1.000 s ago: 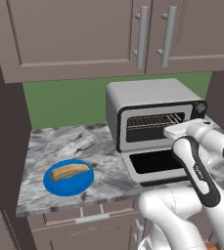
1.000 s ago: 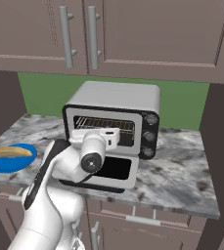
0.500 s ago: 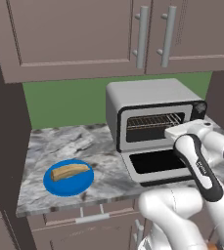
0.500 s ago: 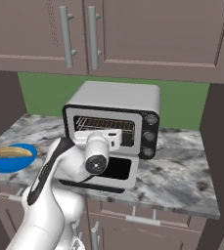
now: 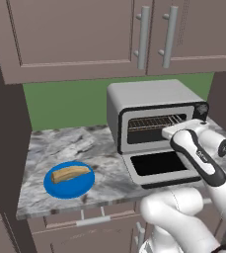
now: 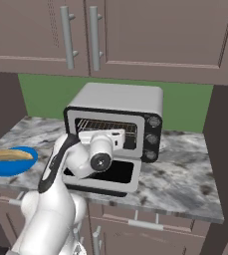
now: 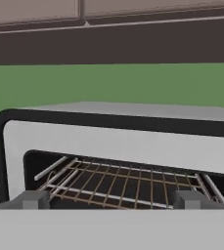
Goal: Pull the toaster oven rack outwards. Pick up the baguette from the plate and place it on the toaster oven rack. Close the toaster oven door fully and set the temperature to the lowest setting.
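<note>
**Open oven, arm at its mouth, bread waiting on the counter**

From the left base view, a grey-veined marble counter runs under brown wall cabinets, with a green wall between them. The toaster oven stands at the back right of the counter, its door dropped flat toward the room. The rack sits inside the cavity. The white arm crosses in front of the oven's right side and covers the knob panel apart from its top knob. The hand reaches the cavity mouth, but its fingers are hidden behind it here. Well to the left, the blue plate lies near the counter's front edge with the baguette on it.

From the right base view, the same oven shows its three dark knobs in a column. The arm's wrist blocks the lower left of the cavity and part of the lowered door. The plate and bread are at the far left.

In the hand view, the gripper has its two dark fingertips spread wide with nothing between them, just before the rack's front bar. The oven's right side is cut off by the frame; whether the tips touch the rack I cannot tell.
</note>
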Motion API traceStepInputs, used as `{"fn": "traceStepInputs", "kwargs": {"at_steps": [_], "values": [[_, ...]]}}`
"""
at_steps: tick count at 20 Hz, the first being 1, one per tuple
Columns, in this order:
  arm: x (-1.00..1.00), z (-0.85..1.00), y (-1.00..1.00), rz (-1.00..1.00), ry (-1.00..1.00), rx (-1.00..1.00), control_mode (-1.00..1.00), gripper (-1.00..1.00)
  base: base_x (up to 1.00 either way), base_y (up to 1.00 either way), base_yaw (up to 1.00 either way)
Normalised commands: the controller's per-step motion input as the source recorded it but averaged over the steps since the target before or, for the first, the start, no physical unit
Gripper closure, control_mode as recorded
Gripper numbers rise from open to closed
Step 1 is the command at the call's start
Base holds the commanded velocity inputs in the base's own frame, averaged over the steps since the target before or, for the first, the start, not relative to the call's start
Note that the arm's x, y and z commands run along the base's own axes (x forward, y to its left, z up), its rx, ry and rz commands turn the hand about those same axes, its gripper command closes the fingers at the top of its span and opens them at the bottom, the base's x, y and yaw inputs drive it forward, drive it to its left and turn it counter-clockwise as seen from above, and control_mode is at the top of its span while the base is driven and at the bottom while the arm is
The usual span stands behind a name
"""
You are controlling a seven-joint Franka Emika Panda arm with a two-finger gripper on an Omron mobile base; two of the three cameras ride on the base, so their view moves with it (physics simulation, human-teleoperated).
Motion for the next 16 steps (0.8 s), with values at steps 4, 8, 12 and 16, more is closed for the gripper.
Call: {"fn": "traceStepInputs", "kwargs": {"at_steps": [4, 8, 12, 16], "values": [[0.37, -0.05, 0.20, 0.00, 0.05, 0.00, -1.00, -1.00, 0.00, 0.00, 0.00], [0.14, -0.33, 0.00, -0.02, 0.03, 0.01, -1.00, -1.00, 0.00, 0.00, 0.00], [0.19, -0.08, 0.00, -0.05, 0.00, 0.07, -1.00, -1.00, 0.00, 0.00, 0.00], [0.29, 0.00, 0.00, -0.08, 0.00, 0.04, -1.00, -1.00, 0.00, 0.00, 0.00]]}}
